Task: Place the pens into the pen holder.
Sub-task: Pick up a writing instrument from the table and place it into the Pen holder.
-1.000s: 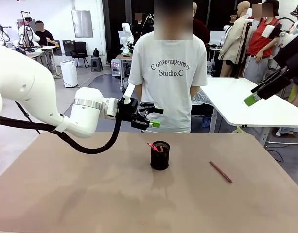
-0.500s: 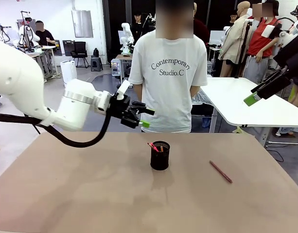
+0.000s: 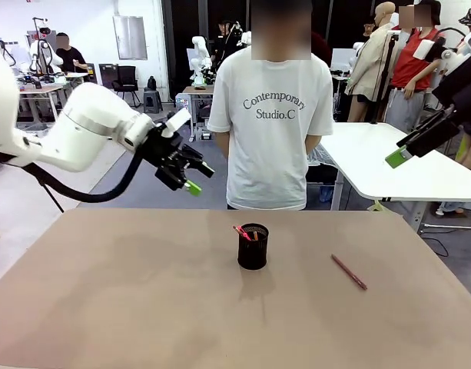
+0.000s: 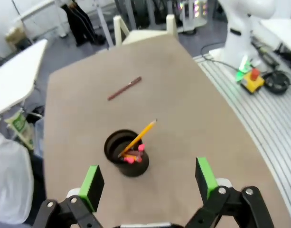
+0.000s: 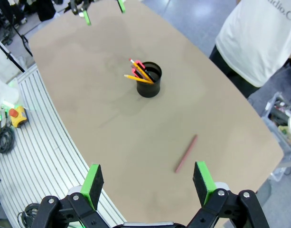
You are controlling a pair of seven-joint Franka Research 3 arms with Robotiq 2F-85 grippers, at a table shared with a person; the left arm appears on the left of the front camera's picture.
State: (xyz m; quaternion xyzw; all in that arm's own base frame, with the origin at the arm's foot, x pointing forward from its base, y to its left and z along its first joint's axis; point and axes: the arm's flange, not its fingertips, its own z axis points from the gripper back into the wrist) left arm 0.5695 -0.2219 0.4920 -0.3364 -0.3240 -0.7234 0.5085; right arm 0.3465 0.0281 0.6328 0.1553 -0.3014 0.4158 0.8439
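The black mesh pen holder (image 3: 253, 247) stands mid-table, with a yellow-orange pen (image 4: 140, 136) and a pink-ended dark pen (image 4: 134, 158) leaning in it. A maroon pen (image 3: 349, 271) lies flat on the table to the holder's right, also seen from the wrists (image 4: 125, 88) (image 5: 185, 153). My left gripper (image 3: 198, 178) hangs open and empty, high above the table's far left, looking down on the holder (image 4: 117, 140). My right gripper (image 3: 410, 142) is open and empty, raised off the table's right side, far above the holder (image 5: 149, 81).
A person in a white T-shirt (image 3: 275, 115) stands at the far edge, hands off the table. A white table (image 3: 389, 161) sits behind on the right. A yellow box with a red button (image 4: 253, 79) lies on the ribbed metal platform beside the table.
My left arm has swung left and upward, away from above the holder, its gripper staying open. The pens, the holder and the right arm have not moved.
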